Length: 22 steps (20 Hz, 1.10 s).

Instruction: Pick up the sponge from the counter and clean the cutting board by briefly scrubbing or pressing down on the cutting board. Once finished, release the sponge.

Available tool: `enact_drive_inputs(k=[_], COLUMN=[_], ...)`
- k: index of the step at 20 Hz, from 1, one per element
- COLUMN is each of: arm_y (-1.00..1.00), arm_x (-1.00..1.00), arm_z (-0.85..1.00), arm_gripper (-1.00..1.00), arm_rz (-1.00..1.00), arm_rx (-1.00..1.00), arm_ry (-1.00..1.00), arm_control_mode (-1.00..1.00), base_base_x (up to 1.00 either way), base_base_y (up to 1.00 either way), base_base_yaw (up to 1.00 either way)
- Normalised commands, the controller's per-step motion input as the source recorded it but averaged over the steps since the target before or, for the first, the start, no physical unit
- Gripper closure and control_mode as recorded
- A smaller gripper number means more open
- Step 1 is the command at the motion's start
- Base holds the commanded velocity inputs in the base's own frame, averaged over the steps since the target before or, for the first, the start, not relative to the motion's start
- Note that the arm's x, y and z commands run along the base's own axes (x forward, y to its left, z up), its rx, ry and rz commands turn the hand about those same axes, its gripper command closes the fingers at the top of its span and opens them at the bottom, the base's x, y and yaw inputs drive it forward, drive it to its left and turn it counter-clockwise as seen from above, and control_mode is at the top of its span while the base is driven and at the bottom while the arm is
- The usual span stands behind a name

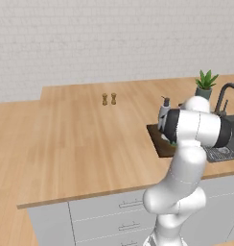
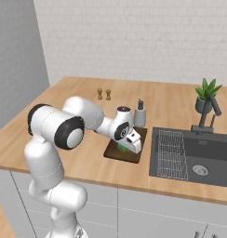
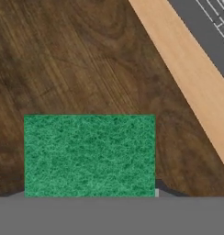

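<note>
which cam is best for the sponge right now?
Hand view: the sponge shows large and sharp, green face up against the cutting board. Right base view gives a small green patch under the gripper. In left base view the arm covers it.

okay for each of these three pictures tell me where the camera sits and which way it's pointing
Left base view: behind the arm's left, facing the counter; arm at lower right.
Right base view: behind its right, facing the cutting board and sink; arm at lower left, claw low over the board.
Hand view: looking down the claw at the sponge on the board.
Both base views share the board, the plant, the shakers.
</note>
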Motion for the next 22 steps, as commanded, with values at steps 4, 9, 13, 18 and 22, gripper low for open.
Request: enact_drive_inputs(k=[4, 9, 13, 18, 22], arm_y=[-0.80, -0.53, -0.04, 0.20, 0.70], arm_x=[-0.13, -0.10, -0.70, -0.87, -0.06], arm_z=[-0.13, -0.68, -0.75, -0.04, 0.18], arm_gripper=[1.00, 1.00, 1.00, 1.00, 1.00], arm_rz=[0.00, 0.00, 0.00, 0.00, 0.00], arm_rx=[0.02, 0.00, 0.00, 0.00, 0.02], arm_ry=[-0.03, 0.00, -0.03, -0.12, -0.16], arm_control_mode=[-1.00, -1.00, -1.00, -1.00, -1.00], base_base_x=[0.00, 0.00, 0.00, 0.00, 0.00], base_base_y=[0.00, 0.00, 0.00, 0.00, 0.00], base_base_yaw=[0.00, 0.00, 0.00, 0.00, 0.00])
